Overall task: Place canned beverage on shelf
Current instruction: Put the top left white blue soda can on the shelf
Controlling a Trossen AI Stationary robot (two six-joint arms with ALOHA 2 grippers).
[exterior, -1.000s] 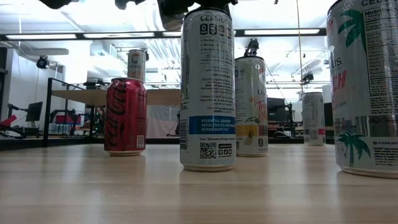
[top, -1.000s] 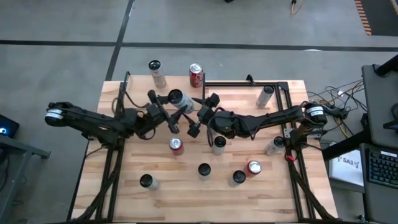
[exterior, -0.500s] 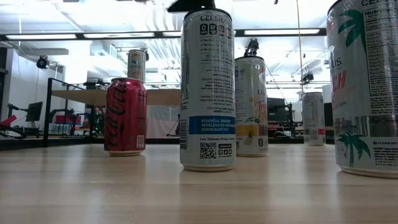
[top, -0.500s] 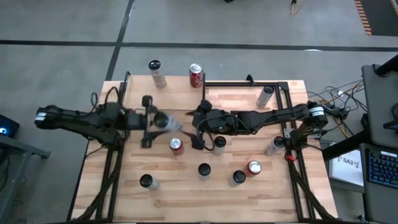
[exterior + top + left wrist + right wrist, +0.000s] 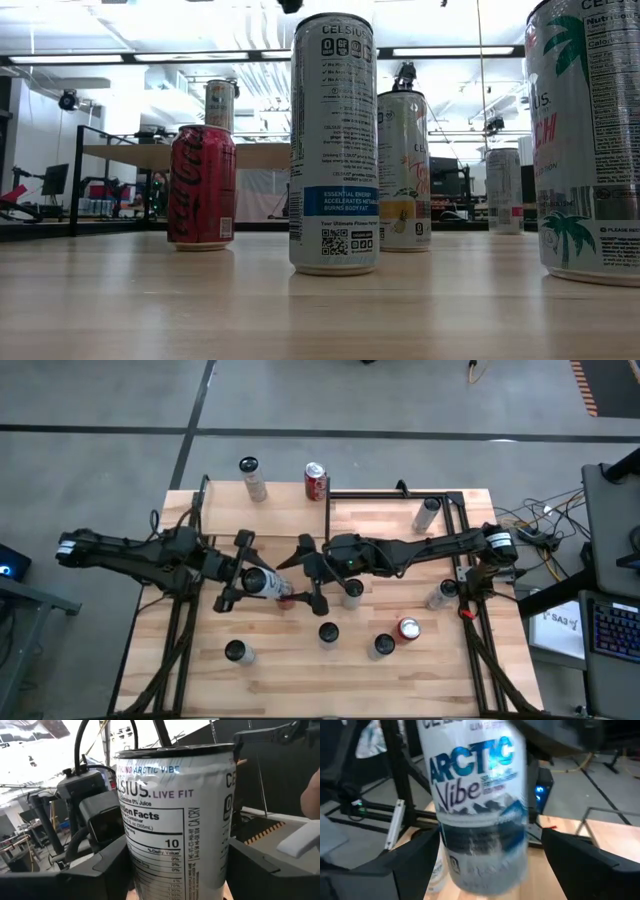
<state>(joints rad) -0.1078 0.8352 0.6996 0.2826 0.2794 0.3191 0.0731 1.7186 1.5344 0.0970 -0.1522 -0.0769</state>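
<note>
From above, the left tool [image 5: 243, 581] grips the white Celsius can [image 5: 257, 581] over mid-desk [image 5: 440, 680], just beside a red cola can [image 5: 287, 598]. The right tool [image 5: 312, 573] faces it, spread wide. Left wrist: the can fills the frame, clamped between dark fingers [image 5: 75, 882].

"CELSIUS" on the tall white can [image 5: 333, 140], "Coca-Cola" on the red can [image 5: 201, 187], "Arctic Vibe" on the held can [image 5: 477, 805].
</note>
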